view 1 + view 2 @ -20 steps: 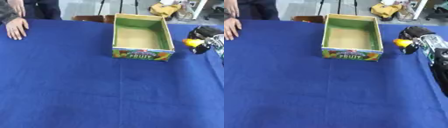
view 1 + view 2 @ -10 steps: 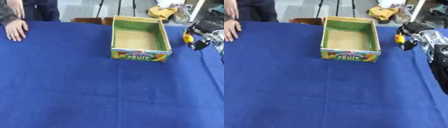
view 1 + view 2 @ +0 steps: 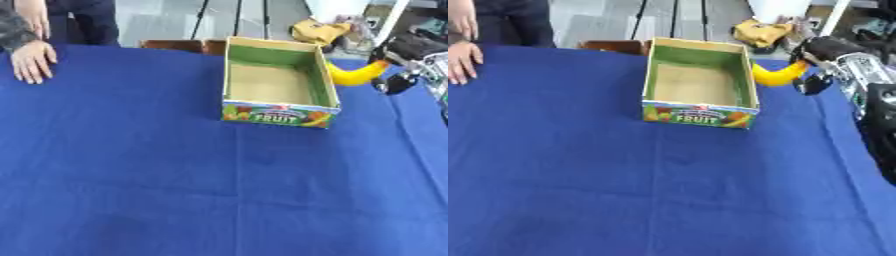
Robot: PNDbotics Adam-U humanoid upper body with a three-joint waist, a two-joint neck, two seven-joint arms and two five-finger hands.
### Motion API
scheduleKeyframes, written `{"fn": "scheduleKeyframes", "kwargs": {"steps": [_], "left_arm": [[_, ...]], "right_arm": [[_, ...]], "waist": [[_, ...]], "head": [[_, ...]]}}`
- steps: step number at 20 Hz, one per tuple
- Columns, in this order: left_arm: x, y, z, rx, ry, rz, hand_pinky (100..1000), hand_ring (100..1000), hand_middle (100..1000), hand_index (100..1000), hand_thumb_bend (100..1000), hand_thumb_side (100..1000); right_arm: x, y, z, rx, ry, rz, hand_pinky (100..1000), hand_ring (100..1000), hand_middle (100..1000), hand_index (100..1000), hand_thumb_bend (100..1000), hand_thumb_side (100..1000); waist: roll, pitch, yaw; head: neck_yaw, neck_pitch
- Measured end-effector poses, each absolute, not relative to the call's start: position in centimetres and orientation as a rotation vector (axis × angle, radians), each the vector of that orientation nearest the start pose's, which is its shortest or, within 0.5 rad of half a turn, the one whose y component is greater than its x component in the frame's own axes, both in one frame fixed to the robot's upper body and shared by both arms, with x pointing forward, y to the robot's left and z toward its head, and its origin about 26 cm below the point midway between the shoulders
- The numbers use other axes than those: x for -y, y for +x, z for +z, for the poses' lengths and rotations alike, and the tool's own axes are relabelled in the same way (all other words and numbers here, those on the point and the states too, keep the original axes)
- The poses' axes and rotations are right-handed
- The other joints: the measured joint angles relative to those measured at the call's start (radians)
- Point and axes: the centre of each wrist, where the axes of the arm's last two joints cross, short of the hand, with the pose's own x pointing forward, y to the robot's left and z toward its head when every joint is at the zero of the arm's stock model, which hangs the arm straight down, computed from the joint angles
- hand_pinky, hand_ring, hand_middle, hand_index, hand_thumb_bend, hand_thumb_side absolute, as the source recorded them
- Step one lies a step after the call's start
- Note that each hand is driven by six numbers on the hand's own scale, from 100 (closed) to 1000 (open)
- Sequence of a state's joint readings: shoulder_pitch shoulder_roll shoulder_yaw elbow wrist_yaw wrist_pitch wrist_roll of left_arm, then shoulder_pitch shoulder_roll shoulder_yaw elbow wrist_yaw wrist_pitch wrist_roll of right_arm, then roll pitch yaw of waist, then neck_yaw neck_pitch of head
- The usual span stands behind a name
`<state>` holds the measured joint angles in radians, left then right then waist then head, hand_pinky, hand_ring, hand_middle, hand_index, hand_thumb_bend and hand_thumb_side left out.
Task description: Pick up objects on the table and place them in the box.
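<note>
- The box [image 3: 700, 85], an open cardboard carton with green inner walls and the word FRUIT on its front, sits on the blue table cloth [image 3: 623, 190] in the upper middle of the frame; nothing shows on its tan floor.
- The right hand [image 3: 822, 56] comes in from the upper right of the frame, black with a silver forearm behind it, its fingers curled round 1 end of a yellow banana [image 3: 774, 76].
- The banana hangs just beside the box's right wall, its free end pointing toward the box, outside the rim.
- The left hand shows in neither view.
- A person's hand [image 3: 31, 60] lies flat on the cloth at the upper left of the frame, well apart from the box.
</note>
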<state>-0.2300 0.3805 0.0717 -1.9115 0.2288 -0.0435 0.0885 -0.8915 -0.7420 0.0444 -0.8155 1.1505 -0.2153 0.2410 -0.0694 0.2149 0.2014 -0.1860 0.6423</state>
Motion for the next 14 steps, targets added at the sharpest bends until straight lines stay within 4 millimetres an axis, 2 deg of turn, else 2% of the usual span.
{"fn": "scheduleKeyframes", "kwargs": {"steps": [14], "left_arm": [[-30.4,30.2,17.3,2.181,0.110,-0.132,620,608,610,765,535,759]], "right_arm": [[42.1,44.9,24.9,1.110,-1.396,1.407,639,713,645,699,172,100]], "waist": [[-0.035,-0.047,-0.002]], "head": [[0.000,0.009]]}}
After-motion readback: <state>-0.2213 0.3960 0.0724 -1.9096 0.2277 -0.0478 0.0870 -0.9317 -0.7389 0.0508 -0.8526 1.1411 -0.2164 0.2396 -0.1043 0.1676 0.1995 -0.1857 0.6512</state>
